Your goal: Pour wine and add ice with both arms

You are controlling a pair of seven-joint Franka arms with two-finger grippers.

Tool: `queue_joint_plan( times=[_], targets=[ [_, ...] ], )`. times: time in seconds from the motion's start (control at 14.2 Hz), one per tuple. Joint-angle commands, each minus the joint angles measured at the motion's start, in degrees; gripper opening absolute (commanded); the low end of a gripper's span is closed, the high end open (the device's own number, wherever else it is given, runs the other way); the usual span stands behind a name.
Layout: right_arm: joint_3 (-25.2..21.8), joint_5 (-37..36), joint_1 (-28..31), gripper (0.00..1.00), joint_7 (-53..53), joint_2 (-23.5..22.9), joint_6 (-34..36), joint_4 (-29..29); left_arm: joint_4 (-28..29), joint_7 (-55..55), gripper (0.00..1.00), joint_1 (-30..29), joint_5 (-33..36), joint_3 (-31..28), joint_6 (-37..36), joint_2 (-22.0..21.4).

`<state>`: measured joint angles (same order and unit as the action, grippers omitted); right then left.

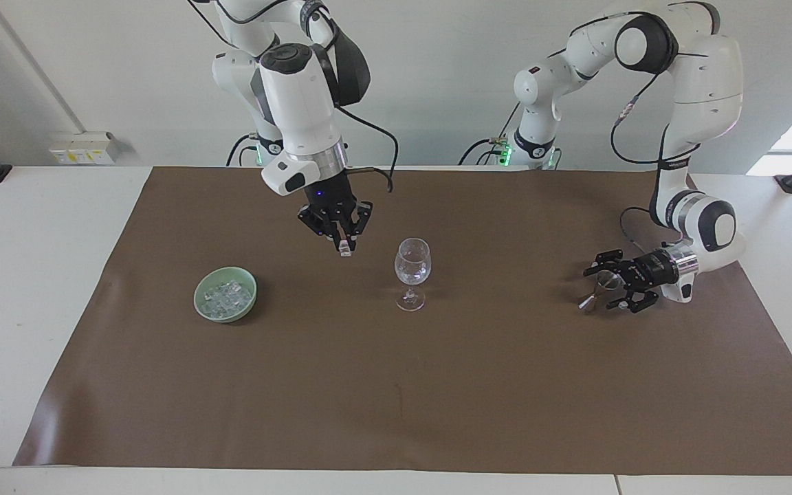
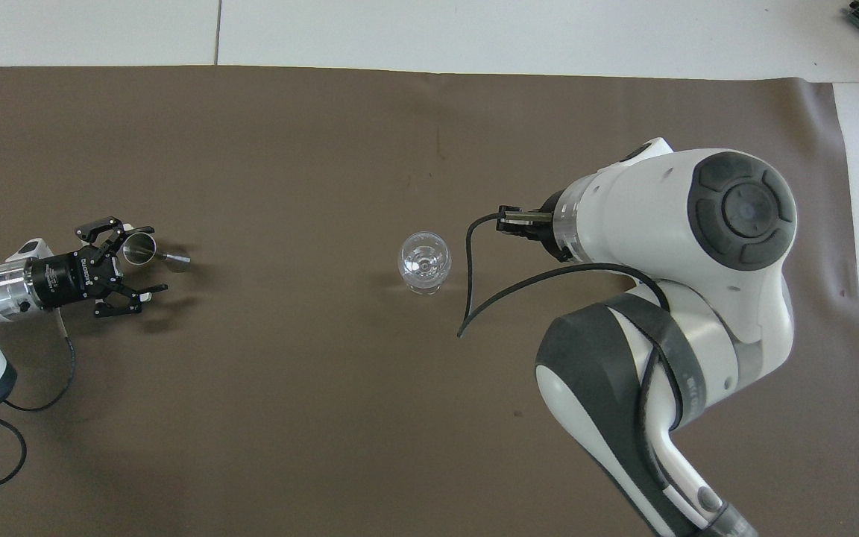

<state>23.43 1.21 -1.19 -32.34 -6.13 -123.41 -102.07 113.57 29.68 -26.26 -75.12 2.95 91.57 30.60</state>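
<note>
Ice cube (image 1: pixel 346 251) sits pinched in my right hand (image 1: pixel 345 249), in the air at 9 o'clock of the wine glass (image 1: pixel 412 273). My left hand (image 1: pixel 609 283) stands spread wide around the jigger (image 1: pixel 601 281), resting upright on the counter (image 1: pixel 437 385).

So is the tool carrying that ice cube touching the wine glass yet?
Apart. The facing view shows bare mat between the right tool, which pinches an ice cube, and the wine glass.
</note>
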Motion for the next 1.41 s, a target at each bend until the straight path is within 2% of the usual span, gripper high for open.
queue_joint_plan(
  times=[0.0, 0.21, 0.42, 0.85, 1.34],
  targets=[
    [2.6, 0.8, -0.2, 0.0, -6.6, -1.2, -4.0, 1.1, -0.9, 0.4, 1.0, -1.5, 1.5, -1.4, -2.4, 0.1],
    [4.4, 1.9, -1.4, 0.0, -13.5, -2.4, -8.9, 1.4, -1.2, 0.3, 1.0, -1.4, 4.7, -2.3, -2.2, -1.4],
    [6.1, 2.0, -2.2, 0.0, -15.9, -2.7, -9.6, 1.4, -2.5, 0.5, 1.0, -1.4, 7.3, -3.6, -2.4, -3.1],
    [7.5, 2.0, -2.2, 0.0, -15.2, -3.0, -9.7, -1.3, -6.8, 0.5, 1.0, -1.5, 14.3, -5.3, -3.1, -6.0],
    [7.6, 1.4, -2.6, 0.0, -15.6, -5.2, -13.2, -2.1, -10.6, 0.4, 1.0, -1.2, 22.0, -5.5, -2.3, -12.4]
  ],
)
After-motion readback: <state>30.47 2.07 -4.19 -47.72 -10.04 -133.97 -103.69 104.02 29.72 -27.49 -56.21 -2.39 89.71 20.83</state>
